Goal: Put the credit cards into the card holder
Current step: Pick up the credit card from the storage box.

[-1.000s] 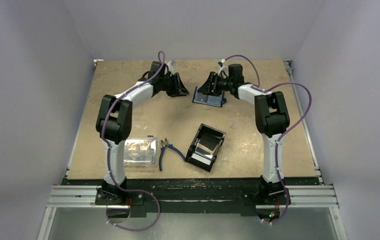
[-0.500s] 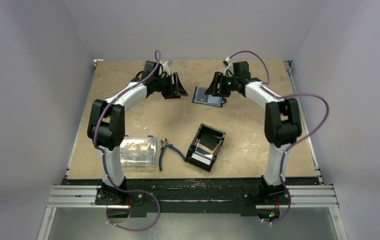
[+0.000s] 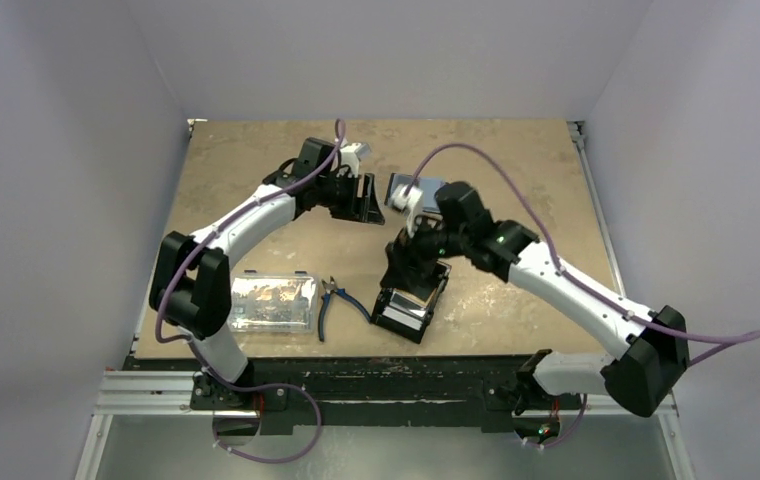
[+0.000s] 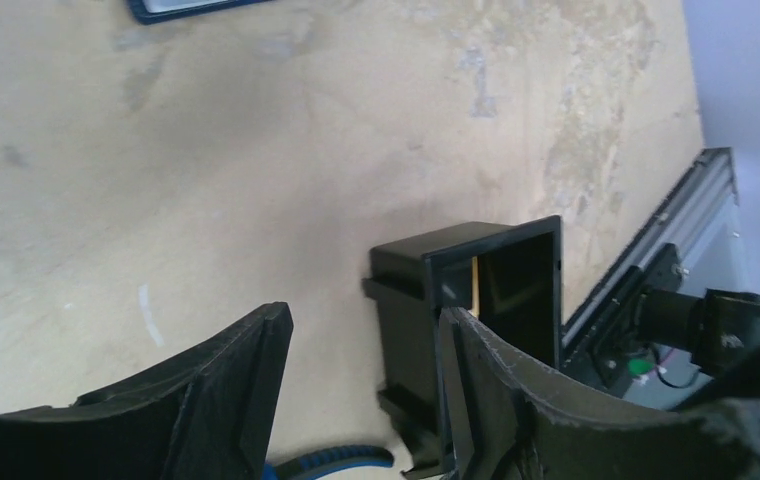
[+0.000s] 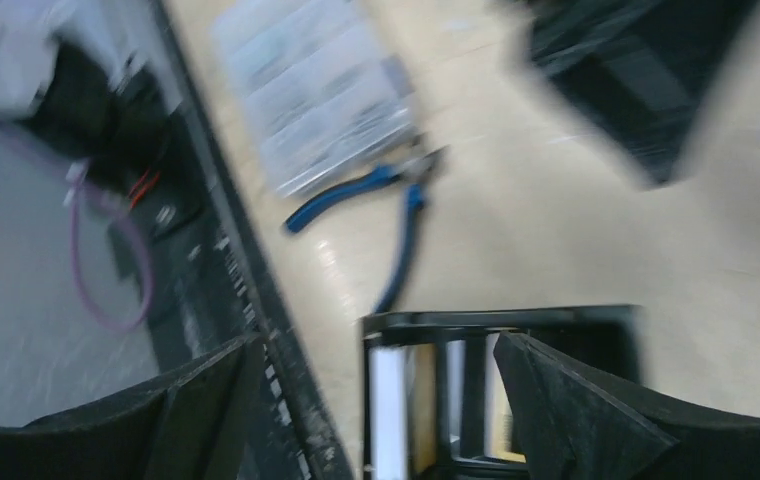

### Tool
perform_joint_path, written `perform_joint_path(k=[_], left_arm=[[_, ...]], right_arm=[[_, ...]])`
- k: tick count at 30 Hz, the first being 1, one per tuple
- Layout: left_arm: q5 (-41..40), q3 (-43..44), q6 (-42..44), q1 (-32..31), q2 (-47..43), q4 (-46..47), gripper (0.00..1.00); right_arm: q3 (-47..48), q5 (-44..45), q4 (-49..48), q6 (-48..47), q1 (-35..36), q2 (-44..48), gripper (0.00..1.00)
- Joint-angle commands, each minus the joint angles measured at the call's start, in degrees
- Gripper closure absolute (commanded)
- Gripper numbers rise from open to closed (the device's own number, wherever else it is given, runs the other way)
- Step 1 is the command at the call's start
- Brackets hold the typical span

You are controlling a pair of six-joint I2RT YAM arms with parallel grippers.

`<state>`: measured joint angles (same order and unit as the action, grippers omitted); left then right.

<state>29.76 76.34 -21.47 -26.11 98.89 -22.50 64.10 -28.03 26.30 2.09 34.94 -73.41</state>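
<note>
The navy card holder [image 3: 428, 186] lies flat at the back of the table, partly hidden by the right arm's cable; its edge shows at the top of the left wrist view [image 4: 186, 8]. The credit cards [image 5: 388, 410] stand on edge in the black tray [image 3: 411, 310], white ones and an orange-yellow one. My right gripper [image 3: 406, 268] hangs open well above the tray's far end, one finger over its inside [image 5: 378, 345]. My left gripper [image 3: 364, 195] is open and empty, left of the card holder and well above the table [image 4: 364, 325].
A clear plastic box [image 3: 271, 303] of small parts sits at the near left. Blue-handled pliers [image 3: 331, 305] lie between it and the tray. In the left wrist view the tray [image 4: 476, 290] is beyond the right finger.
The right arm swung from the card holder back toward me to the black tray and its jaws spread wide. The left gripper opened and moved back toward me and up. The card holder stays on the table.
</note>
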Motion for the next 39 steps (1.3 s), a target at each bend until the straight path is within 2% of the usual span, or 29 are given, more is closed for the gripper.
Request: perform_joint_path(k=[1,4,7,9,11,15,18,23,30,39], left_arm=[[-6.42,0.42,5.69,2.42,-5.25,-3.48,0.4],[-4.87,-5.27,3.06,5.52,-9.22,2.08,0.4],[-2.95,-8.45,0.37,8.39,-12.58,5.04,0.4],[-3.43,-8.63,0.26,8.53,-14.31,5.08,0.41],[-4.79,-8.65,0.73,8.53,-15.66,4.7,0.41],[-7.81,-8.06,2.03,8.53,-17.44,3.21,0.41],[-7.8,-7.96,2.22,8.78,-18.09,3.17,0.41],[-7.89,-7.19,2.9,9.12,-17.67,1.97,0.41],[-6.73,-6.75,2.92,9.35,-16.73,1.64,0.41],[-6.29,-6.81,2.93,9.85,-16.31,1.76,0.42]], right_arm=[[-6.94,-0.23,3.32,-9.86,7.99,2.96,0.01],[-13.14,0.03,0.57,-15.09,9.53,7.77,0.01],[-13.71,-5.92,4.42,-26.17,9.71,9.97,0.01],[-14.62,-6.12,4.48,-30.57,9.71,9.94,0.01],[-15.9,-5.36,4.71,-31.59,9.79,7.81,0.01],[-11.89,-7.92,8.55,-33.53,9.76,-0.2,0.01],[-8.99,-11.87,10.22,-34.46,9.71,-6.68,0.01],[-4.95,-11.53,15.29,-35.73,9.79,-16.84,0.01],[-3.78,-10.48,15.81,-34.13,9.89,-18.78,0.04],[-2.37,-11.69,17.49,-34.97,11.63,-21.86,0.18]])
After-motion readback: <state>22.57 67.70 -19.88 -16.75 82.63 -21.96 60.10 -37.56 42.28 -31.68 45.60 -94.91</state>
